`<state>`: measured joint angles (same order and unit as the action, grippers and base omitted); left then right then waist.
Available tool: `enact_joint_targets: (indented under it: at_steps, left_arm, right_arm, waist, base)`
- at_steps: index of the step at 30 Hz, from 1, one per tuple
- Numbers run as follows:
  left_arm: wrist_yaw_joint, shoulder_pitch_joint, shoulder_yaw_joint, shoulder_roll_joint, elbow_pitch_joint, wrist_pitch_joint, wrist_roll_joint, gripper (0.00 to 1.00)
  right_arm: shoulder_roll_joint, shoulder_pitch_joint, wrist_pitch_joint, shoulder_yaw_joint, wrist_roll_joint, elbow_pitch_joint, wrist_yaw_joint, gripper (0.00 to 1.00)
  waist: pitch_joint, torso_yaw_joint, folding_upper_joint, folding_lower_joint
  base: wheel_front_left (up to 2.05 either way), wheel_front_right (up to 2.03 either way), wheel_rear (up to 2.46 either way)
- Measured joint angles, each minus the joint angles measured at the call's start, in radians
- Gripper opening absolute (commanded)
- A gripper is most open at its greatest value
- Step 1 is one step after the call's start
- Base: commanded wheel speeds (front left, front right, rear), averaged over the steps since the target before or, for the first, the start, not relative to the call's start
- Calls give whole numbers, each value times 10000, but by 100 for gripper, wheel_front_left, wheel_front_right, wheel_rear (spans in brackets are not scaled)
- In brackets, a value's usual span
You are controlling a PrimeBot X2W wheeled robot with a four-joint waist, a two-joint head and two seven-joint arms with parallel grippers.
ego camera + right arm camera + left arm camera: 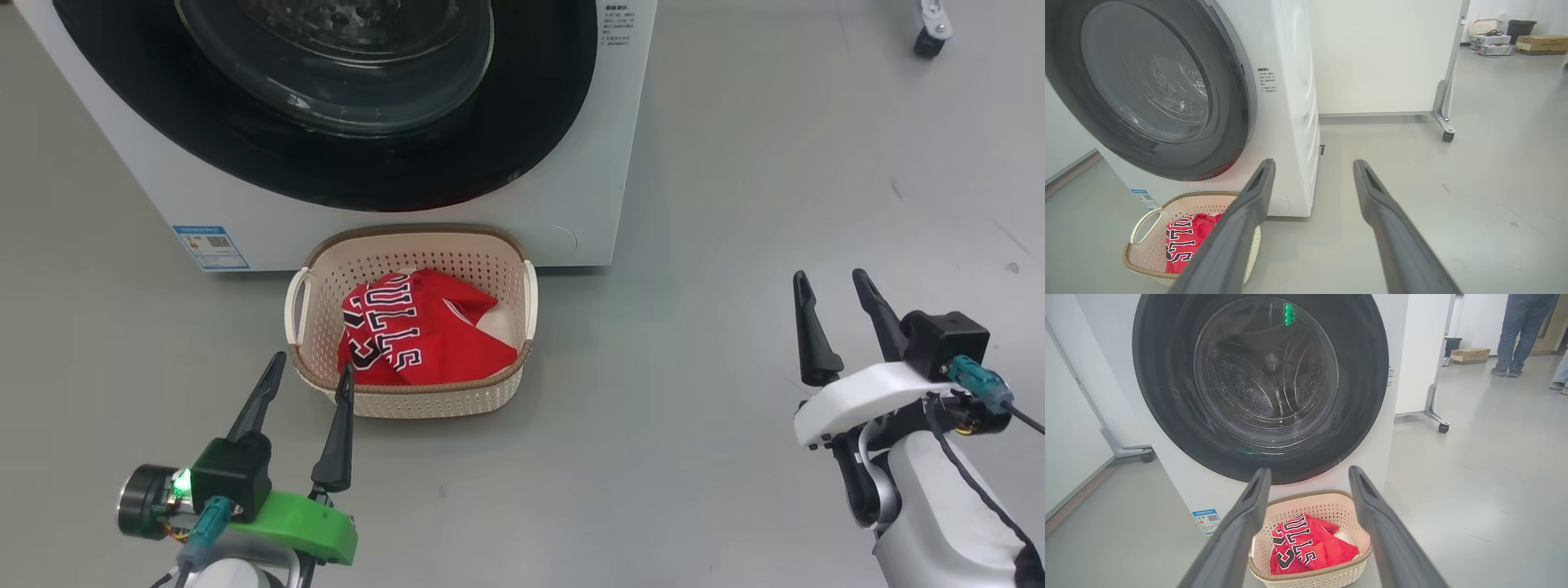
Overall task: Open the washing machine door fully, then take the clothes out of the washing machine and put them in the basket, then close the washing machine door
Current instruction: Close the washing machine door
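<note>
Left gripper point(315, 362), jaws spread and empty, hovers at the near rim of the basket point(424, 402). The right gripper point(829, 275), jaws likewise apart and holding nothing, hangs well off to the side over the floor point(694, 367). Crumpled inside the basket lies the red jersey point(433, 335): soft, light and limp, best pinched at a raised fold. Behind it, the washing machine door point(539, 122) looks shut; its glossy rim is rigid and probably slick.

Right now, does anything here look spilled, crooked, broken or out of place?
Nothing stands out. The washing machine door looks shut, the red clothes lie crumpled inside the basket, which stands upright before the washing machine, and the left gripper and right gripper are open, holding nothing.
</note>
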<state>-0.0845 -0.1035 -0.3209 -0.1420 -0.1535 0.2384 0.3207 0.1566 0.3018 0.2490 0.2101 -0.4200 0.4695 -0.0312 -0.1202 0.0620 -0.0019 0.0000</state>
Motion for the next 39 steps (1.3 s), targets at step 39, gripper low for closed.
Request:
enact_joint_targets:
  at_steps: [39]
  left_arm:
    - [-119,741,29,-94,558,-617,17,100]
  right_arm:
    - [-199,-2980,2,-115,265,-2815,706,100]
  waist:
    - [829,-404,0,0]
  base:
    - [0,0,0]
